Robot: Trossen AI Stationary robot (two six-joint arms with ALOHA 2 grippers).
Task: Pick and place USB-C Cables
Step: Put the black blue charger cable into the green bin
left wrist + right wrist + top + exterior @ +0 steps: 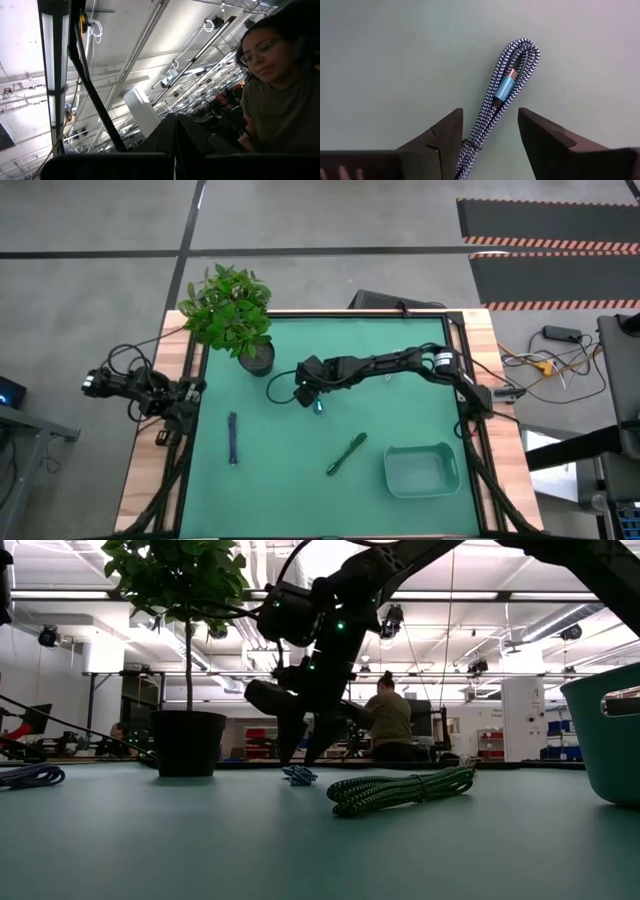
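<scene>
My right gripper (490, 117) is open and points down over the middle of the green mat (300, 470). Its two fingers stand on either side of the teal-blue braided cable bundle (507, 82), which lies flat on the mat (318, 408) (298, 775). I cannot tell whether a finger touches it. The dark blue-purple cable (232, 438) (30, 776) lies toward the left, and the green cable (346, 454) (400, 788) lies near the middle front. A whitish cable is partly in view, mostly hidden under my right forearm. My left arm (150, 390) waits at the table's left edge.
A potted plant (235, 315) (188, 743) stands at the mat's far left corner, close to the right arm's gripper. A pale teal bin (421, 469) (610, 730) sits at the near right. A person shows in the left wrist view (280, 95), beyond the table.
</scene>
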